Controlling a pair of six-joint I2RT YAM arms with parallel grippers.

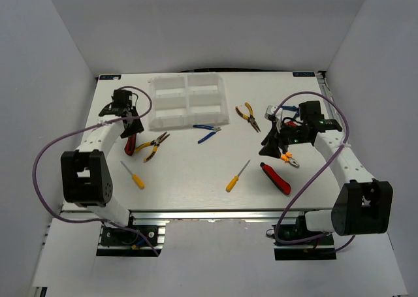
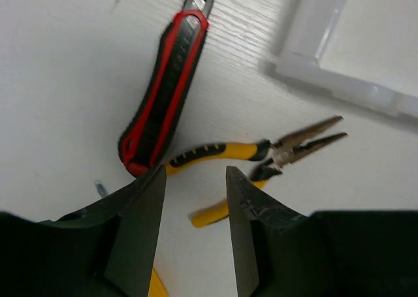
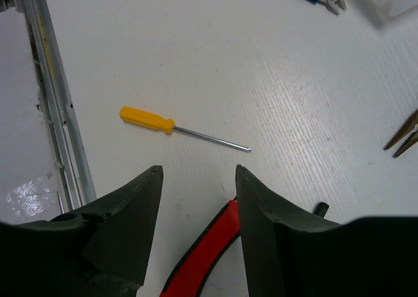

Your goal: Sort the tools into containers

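Note:
The white organiser tray (image 1: 188, 101) lies at the back left, and its compartments look empty. My left gripper (image 1: 132, 128) is open and empty, hovering over a red-and-black knife (image 1: 129, 145) and yellow-handled pliers (image 1: 154, 145). The left wrist view shows the knife (image 2: 166, 88) and pliers (image 2: 261, 155) just beyond the left gripper (image 2: 194, 179). My right gripper (image 1: 273, 141) is open and empty above a red-and-black cutter (image 1: 275, 177). The right wrist view shows the cutter (image 3: 209, 251) below the right gripper (image 3: 197, 176) and a yellow screwdriver (image 3: 176, 128) ahead.
Blue-handled pliers (image 1: 208, 132) and more yellow pliers (image 1: 247, 116) lie right of the tray. Small orange-handled pliers (image 1: 289, 158) lie under the right arm. Two yellow screwdrivers (image 1: 136, 176) (image 1: 237, 176) lie near the front. The tray corner (image 2: 339, 68) shows in the left wrist view.

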